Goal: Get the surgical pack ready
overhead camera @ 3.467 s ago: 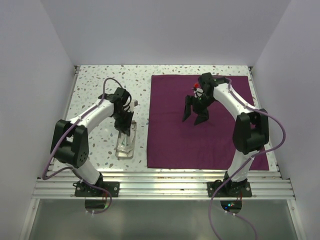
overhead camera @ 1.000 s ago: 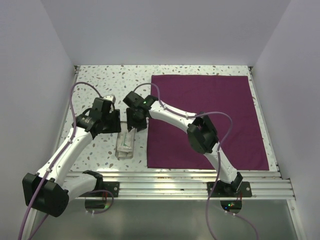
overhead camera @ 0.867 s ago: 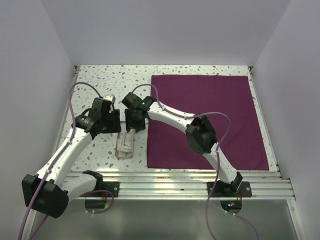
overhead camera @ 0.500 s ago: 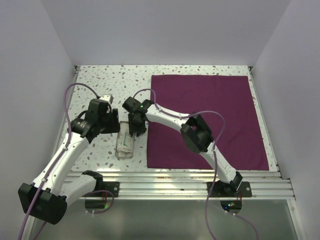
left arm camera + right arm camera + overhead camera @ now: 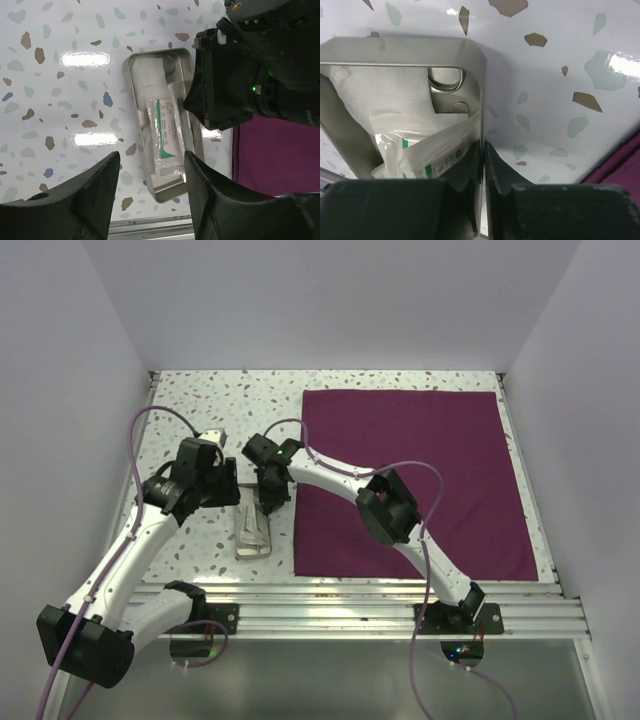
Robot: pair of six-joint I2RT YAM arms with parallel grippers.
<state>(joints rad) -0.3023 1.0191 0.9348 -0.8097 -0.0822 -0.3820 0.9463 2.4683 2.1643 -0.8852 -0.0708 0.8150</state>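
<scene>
The small steel tray [image 5: 252, 552] sits on the speckled table left of the flat magenta cloth [image 5: 420, 480]. Inside the tray lie white gauze [image 5: 152, 75], a green-printed sealed packet [image 5: 167, 135] and the ring handle of a metal instrument [image 5: 447, 80]. My right gripper [image 5: 483, 150] is shut on the tray's right wall [image 5: 481, 110], one finger inside and one outside. The left gripper [image 5: 151, 157] hovers open above the tray's left side, touching nothing. The right gripper's black body [image 5: 225, 85] hides part of the tray's right side in the left wrist view.
The cloth's left edge [image 5: 260, 150] runs close to the tray's right side. The metal rail [image 5: 320, 605] borders the table's near edge. White walls close in on the left and right.
My right gripper came down onto the tray's right wall and its jaws closed on it. The left arm has pulled back slightly and its gripper has opened.
</scene>
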